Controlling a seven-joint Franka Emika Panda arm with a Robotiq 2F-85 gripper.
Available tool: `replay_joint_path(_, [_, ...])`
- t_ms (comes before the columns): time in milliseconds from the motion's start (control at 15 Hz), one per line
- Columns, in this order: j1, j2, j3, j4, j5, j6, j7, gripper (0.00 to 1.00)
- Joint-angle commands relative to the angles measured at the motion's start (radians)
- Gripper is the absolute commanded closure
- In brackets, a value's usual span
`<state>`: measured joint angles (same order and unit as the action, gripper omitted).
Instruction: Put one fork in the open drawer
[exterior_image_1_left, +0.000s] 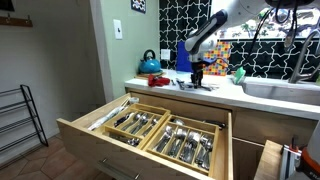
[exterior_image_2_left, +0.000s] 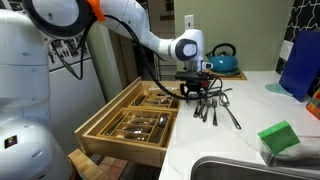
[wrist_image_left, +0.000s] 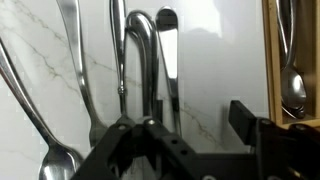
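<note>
End effector (wrist_image_left: 137, 126) down at worktop (exterior_image_2_left: 235, 140) level, set among a splayed heap of loose cutlery (exterior_image_2_left: 212, 104). Jaws still fairly wide in the wrist view, tips on either side of one slim handle (wrist_image_left: 119, 50). Not yet clamped. No tines visible there; fork or not, unconfirmed. Only a spoon bowl (wrist_image_left: 55, 160) plainly read, lower left.

Risks, as judged:
- Handles tight side by side and crossing. Likely to pinch two at once, or to drag a neighbour up on the lift.
- Thin polished metal flat on hard stone. Prone to slip or pivot out of a shallow grip.
- Heads hidden from the wrist view. Possibly the wrong utensil altogether.
- On the carry, a chance of clipping the near wall of the drawer (exterior_image_2_left: 115, 148) with a long piece hung askew, or of landing it across a divider instead of inside a compartment.

Position: the drawer open below the worktop edge, just beside the heap and lower than it. Wooden side at the right of the wrist view, close to the end effector. Compartments already stocked with cutlery in both exterior views. A short sideways move past the edge, then down, by the look of it.

Farther off on the worktop: blue kettle (exterior_image_2_left: 222, 58), and a green sponge (exterior_image_2_left: 277, 136) near the sink (exterior_image_2_left: 240, 168).
</note>
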<state>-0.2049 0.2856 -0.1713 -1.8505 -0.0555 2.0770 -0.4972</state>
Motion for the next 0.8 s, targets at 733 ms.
replay_joint_path(733, [-0.03, 0.057, 0.038, 0.049, -0.008, 0.009, -0.06, 0.61])
